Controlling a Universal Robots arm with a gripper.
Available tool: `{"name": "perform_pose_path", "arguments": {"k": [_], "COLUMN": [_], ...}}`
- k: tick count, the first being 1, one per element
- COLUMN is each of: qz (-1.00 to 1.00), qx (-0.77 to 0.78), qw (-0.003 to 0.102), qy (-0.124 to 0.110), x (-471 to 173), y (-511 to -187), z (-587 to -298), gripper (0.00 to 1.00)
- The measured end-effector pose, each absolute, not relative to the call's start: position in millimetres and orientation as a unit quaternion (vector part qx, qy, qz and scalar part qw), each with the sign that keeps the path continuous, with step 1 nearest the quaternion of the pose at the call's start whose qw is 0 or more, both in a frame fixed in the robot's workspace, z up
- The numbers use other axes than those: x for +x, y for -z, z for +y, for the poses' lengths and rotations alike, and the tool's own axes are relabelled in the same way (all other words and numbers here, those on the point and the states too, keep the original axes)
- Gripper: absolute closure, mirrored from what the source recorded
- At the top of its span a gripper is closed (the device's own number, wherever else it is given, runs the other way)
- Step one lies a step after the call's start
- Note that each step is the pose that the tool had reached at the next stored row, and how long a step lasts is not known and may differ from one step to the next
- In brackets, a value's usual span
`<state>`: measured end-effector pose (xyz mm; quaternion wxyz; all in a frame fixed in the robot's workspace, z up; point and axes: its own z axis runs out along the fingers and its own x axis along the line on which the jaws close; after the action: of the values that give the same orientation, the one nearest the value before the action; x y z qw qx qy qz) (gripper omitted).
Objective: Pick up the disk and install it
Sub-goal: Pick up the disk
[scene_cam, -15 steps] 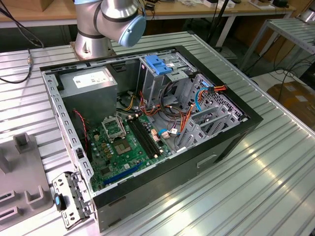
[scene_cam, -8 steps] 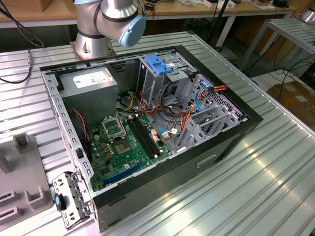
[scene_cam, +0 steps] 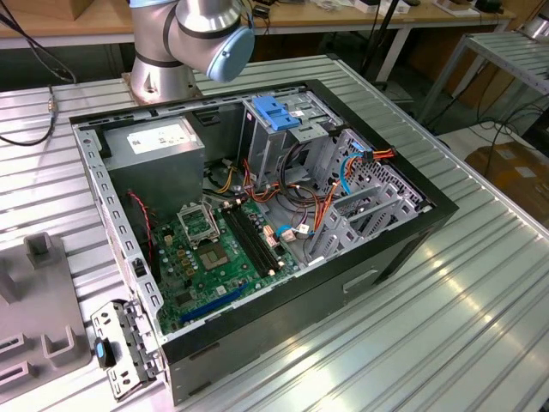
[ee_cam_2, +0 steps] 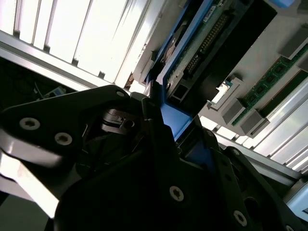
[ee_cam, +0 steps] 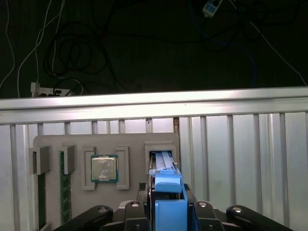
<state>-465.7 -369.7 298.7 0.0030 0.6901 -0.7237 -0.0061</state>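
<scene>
Grey fixture tray [scene_cam: 51, 296]: at 8 o'clock of the open computer case [scene_cam: 407, 236] in the exterior view, partly cut off. Disk [ee_cam: 163, 162]: edge-on at the tray's slot, label hidden, blue rails pinched by gripper [ee_cam: 168, 208].

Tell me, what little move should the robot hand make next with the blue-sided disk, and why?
Probably pull the disk straight out of its slot, slowly. In the first wrist view the gripper looks closed on the blue sides of the disk, and the disk's far end sits in a slot of the grey tray, so a sideways tug might jam it.
</scene>
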Motion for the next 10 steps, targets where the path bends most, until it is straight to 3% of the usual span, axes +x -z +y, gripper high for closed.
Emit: {"name": "perform_pose_path", "arguments": {"k": [10], "qz": [-0.721], "qx": [0.693], "qw": [0.003], "qy": [0.006], "x": [-465.7], "y": [-298.1], "z": [-369.7], "gripper": [0.63]}}
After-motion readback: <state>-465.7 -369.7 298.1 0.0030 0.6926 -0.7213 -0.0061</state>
